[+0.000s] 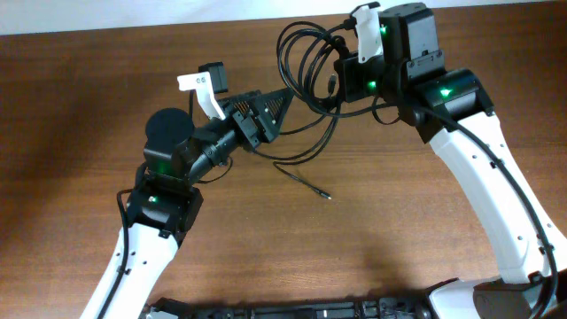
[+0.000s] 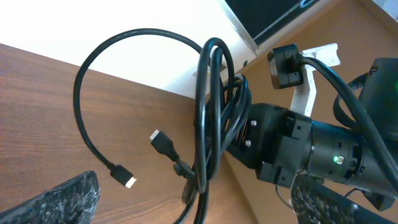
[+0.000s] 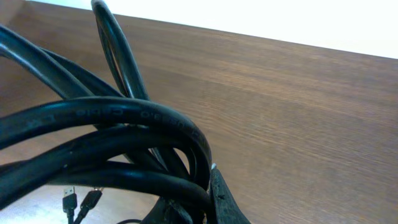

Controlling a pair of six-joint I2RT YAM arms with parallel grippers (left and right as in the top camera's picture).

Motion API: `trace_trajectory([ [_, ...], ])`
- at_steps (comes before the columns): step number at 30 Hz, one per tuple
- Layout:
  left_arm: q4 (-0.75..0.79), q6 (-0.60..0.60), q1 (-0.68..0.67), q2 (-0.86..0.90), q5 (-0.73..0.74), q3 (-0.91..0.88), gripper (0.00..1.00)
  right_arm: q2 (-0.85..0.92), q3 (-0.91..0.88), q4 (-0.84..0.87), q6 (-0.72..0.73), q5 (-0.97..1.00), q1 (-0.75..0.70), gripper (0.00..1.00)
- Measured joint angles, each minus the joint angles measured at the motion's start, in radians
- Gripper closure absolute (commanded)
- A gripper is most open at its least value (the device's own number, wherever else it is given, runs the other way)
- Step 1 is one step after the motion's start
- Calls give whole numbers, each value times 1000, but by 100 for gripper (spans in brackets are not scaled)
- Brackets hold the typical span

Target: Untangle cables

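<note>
The cables are a bundle of black loops lifted off the table at the back centre. My right gripper is shut on the bundle's right side. In the right wrist view thick black cable loops fill the frame above the right gripper. My left gripper is open just left of the bundle. In the left wrist view the hanging cables drop between my wide-open left gripper. Two plugs dangle on the left. One thin cord end hangs above the table.
The wooden table runs to a back edge against a white surface. A dark screen stands beyond that edge. The right arm's body sits close to the right of the hanging loops.
</note>
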Motion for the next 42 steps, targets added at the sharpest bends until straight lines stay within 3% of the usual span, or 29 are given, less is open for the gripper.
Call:
trace_trajectory([
  [2, 0, 0, -1, 0, -8, 0, 12, 0, 0, 0, 3, -37, 0, 96],
  [3, 0, -1, -1, 0, -11, 0, 23, 0, 0, 0, 3, -65, 0, 96],
  [5, 0, -5, -1, 0, -12, 0, 30, 0, 0, 0, 3, -95, 1, 96],
  [13, 0, -36, -1, 0, -13, 0, 35, 1, 0, 1, 6, -149, 62, 96],
  [14, 0, -39, -1, 0, -11, 0, 40, 2, 0, 1, 5, -148, 67, 96],
  [15, 0, -39, -1, 0, -7, 0, 53, 3, 0, 1, 6, -148, 73, 96],
  [17, 0, -44, -1, 0, 1, 0, 98, 10, 0, 1, 6, -148, 80, 96],
  [32, -4, -58, -2, 0, 93, 0, 100, 26, 0, -35, 5, 9, 91, 96],
  [42, 24, -182, 72, 2, 236, -2, 100, 26, 0, -96, -14, 131, 107, 96],
])
